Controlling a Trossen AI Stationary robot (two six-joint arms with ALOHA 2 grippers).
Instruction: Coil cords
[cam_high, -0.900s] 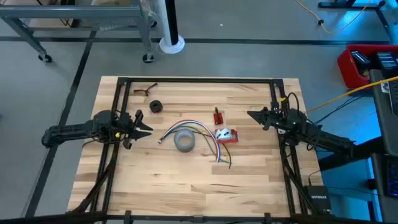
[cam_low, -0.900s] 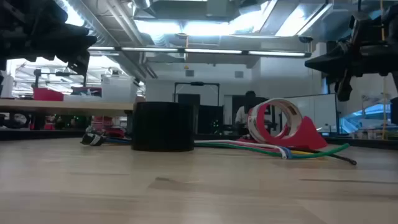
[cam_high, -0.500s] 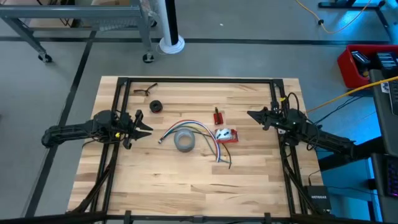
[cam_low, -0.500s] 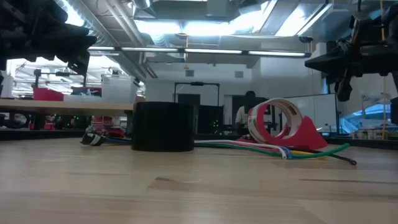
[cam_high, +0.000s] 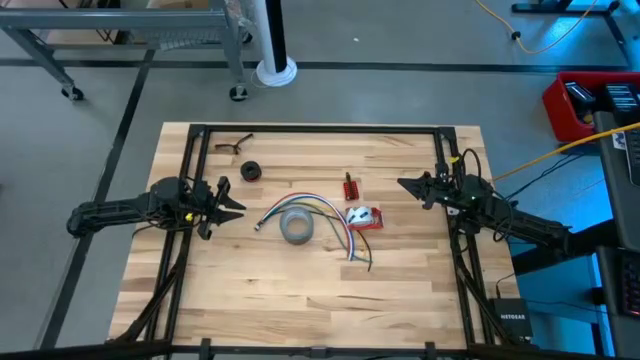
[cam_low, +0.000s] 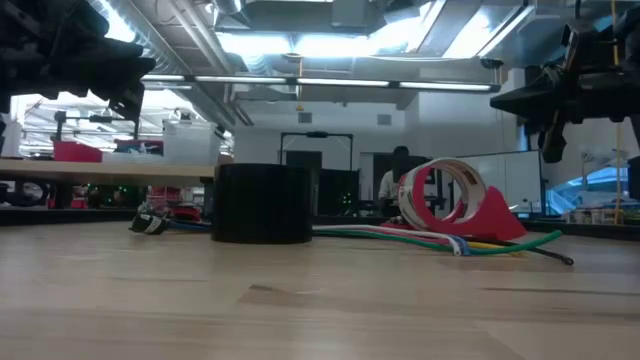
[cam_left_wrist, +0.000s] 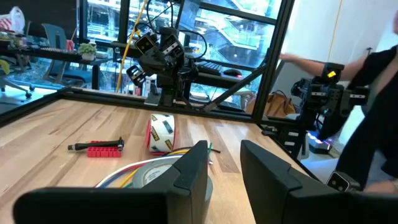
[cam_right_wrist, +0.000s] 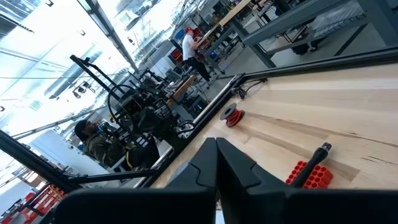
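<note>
Left gripper (cam_high: 235, 208) spread, empty, left of grey tape roll (cam_high: 296, 227); right gripper (cam_high: 405, 185) pressed together (well right of roll). Black coil (cam_high: 248, 171) up-left of roll; loose cords (cam_high: 330, 215) draped beside it.

From the low view, the grey tape roll (cam_low: 263, 203) hides part of my cord bundle (cam_low: 440, 240). Both my arms are cut off by that picture's top edge. The person (cam_left_wrist: 373, 118) beyond the worktop (cam_left_wrist: 74, 124) is cropped.

One camera hangs overhead looking straight down on the whole table (cam_high: 300, 290), another sits at tabletop height peering level across it, close behind the grey tape roll (cam_low: 263, 204), which both share, while each wrist camera looks across the table toward the opposite arm.
</note>
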